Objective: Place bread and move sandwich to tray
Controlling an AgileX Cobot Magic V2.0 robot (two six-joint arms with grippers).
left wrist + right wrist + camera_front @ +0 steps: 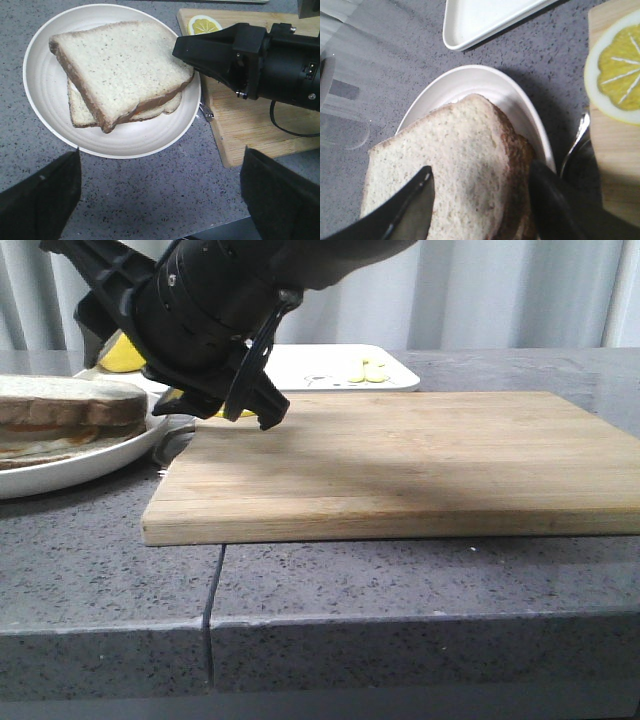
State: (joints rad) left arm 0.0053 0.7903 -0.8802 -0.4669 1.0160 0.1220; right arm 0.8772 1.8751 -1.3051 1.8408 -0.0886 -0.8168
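**Bread on, plate move next**

On the left, the sandwich (120, 75) sits assembled on its plate (40, 90). The left gripper (160, 195) hovers wide open and empty; the right gripper (480, 200), open, straddles the bread (455, 165). Next, probably: grasp the plate's rim, carry it to the tray (340, 368) behind the board (400, 460).

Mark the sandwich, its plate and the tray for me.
sandwich (117, 65), left wrist view, middle of the top slice.
plate (125, 142), left wrist view, bare inner rim near the camera.
tray (480, 17), right wrist view, bare floor near its rounded corner.
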